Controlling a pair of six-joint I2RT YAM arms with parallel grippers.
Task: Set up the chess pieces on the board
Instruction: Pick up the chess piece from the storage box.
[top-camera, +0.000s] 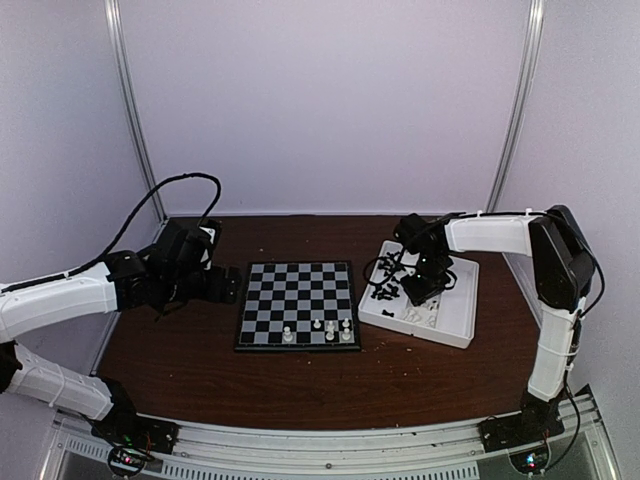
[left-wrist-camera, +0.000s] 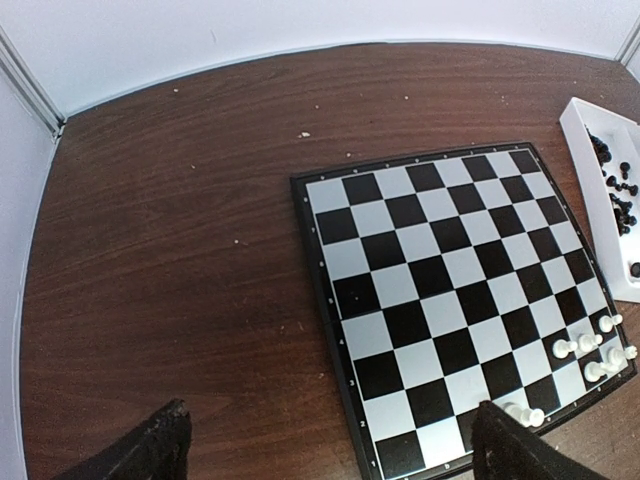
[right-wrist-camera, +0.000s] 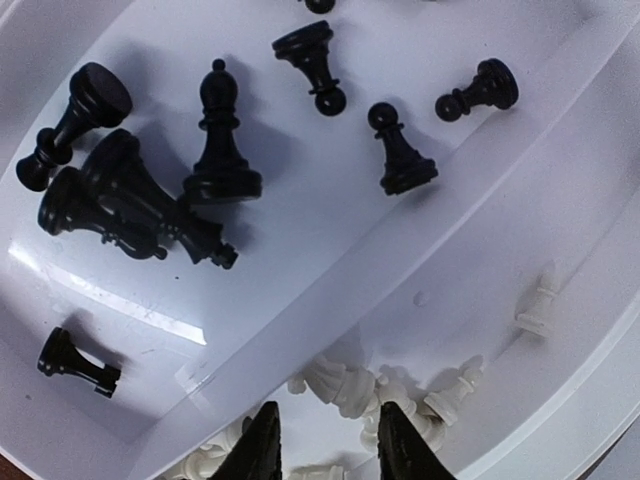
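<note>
The board (top-camera: 297, 303) sits in the middle of the tabletop (top-camera: 180, 350), only six white chess pieces (top-camera: 330, 328) on its near right corner. Left gripper (left-wrist-camera: 330, 455) hangs wide open by the board's left edge. Right gripper (right-wrist-camera: 330, 450) is down in the white tray (top-camera: 455, 330) at right, jaws a bit apart over the white pile (right-wrist-camera: 345, 385).

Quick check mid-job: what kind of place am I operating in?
Probably a lab test cell: plain white panel walls, metal frame posts, and a wood-grain table carrying the board and a white tray.

board (top-camera: 297, 290): flat, table (top-camera: 420, 385) centre | white chess pieces (top-camera: 331, 330): few upright near board's near-right corner | black chess pieces (right-wrist-camera: 220, 140): loose in tray (right-wrist-camera: 480, 200) compartment
</note>
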